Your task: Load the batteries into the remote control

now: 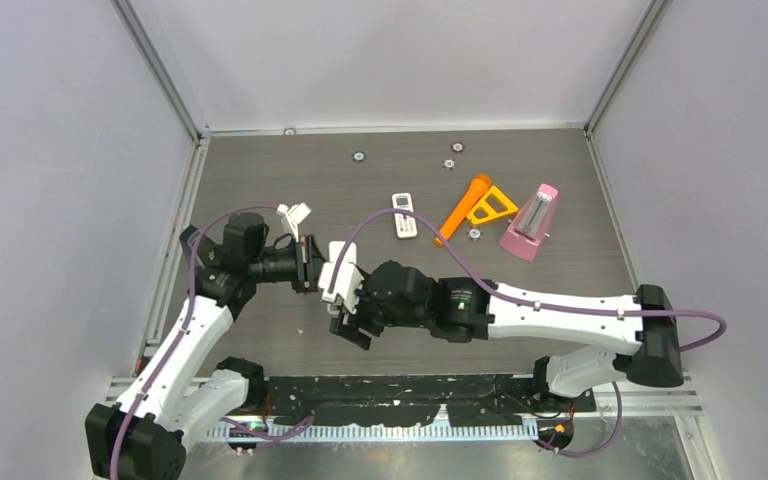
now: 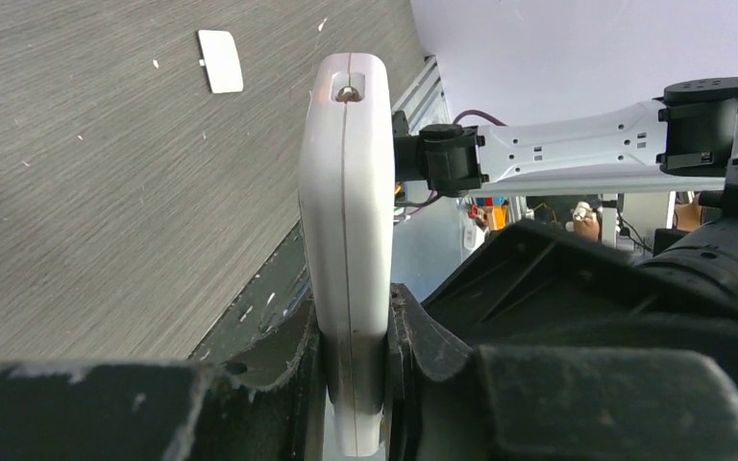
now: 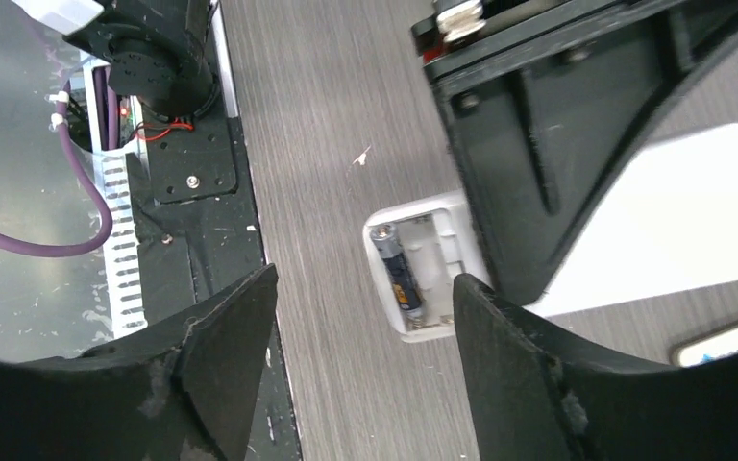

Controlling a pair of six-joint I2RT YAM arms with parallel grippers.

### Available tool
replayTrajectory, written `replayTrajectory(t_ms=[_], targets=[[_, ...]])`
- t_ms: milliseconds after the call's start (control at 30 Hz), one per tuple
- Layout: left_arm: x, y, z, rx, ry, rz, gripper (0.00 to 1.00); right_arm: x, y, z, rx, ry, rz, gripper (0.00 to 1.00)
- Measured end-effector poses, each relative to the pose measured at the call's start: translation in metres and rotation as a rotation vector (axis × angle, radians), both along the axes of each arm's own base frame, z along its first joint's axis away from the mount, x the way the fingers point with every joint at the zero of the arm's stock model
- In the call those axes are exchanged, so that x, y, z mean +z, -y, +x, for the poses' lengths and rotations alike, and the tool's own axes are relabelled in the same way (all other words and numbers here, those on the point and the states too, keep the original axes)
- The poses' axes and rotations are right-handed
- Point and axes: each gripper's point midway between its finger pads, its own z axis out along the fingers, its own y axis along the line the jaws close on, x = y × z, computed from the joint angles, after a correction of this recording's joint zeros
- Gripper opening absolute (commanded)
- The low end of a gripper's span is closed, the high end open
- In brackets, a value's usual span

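Left claw point(image 2: 356, 370) closed on white remote point(image 2: 346, 211), faces pinched, seam edge up. Right claw point(image 3: 365, 331) spread wide, nothing held; dark battery point(image 3: 399, 277) in end compartment point(image 3: 430, 257) framed between; bare worktop point(image 3: 327, 115) beyond.

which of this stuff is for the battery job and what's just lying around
For the job: white remote in the left end effector, dark battery in its open compartment, loose cover.
Lying about: second remote, orange tool, yellow-orange triangle, pink metronome.
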Motion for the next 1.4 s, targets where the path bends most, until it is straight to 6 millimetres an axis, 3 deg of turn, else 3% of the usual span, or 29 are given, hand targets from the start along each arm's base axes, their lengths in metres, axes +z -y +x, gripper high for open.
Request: replayTrajectory(t_ms=[233,433,533,633,767,1067,1400], targets=[[0.001,0.0,-0.001,0.0,-0.01,-0.005,0.0,0.042,0.013,0.001,-0.084,-0.064,0.13,0.99],[0.001,0.001,-0.001,0.002,-0.018,-0.007,0.0,0.072,0.023,0.015,-0.257,-0.252,0.254,0.95],[0.002,0.001,0.0,0.004,-0.017,-0.01,0.0,0.067,0.027,0.026,-0.36,-0.395,0.291,0.95],[0.003,0.001,0.001,0.005,-0.011,-0.015,0.0,0.047,0.031,0.032,-0.453,-0.526,0.301,0.95],[0.003,0.002,0.001,0.008,-0.016,-0.019,0.0,0.024,0.028,0.026,-0.508,-0.653,0.283,0.95],[0.002,0.002,0.001,0.005,-0.017,-0.022,0.0,0.002,0.004,0.014,-0.496,-0.84,0.302,0.99],[0.002,0.002,0.001,0.003,-0.016,-0.024,0.0,-0.003,-0.002,0.016,-0.507,-0.922,0.341,0.72]])
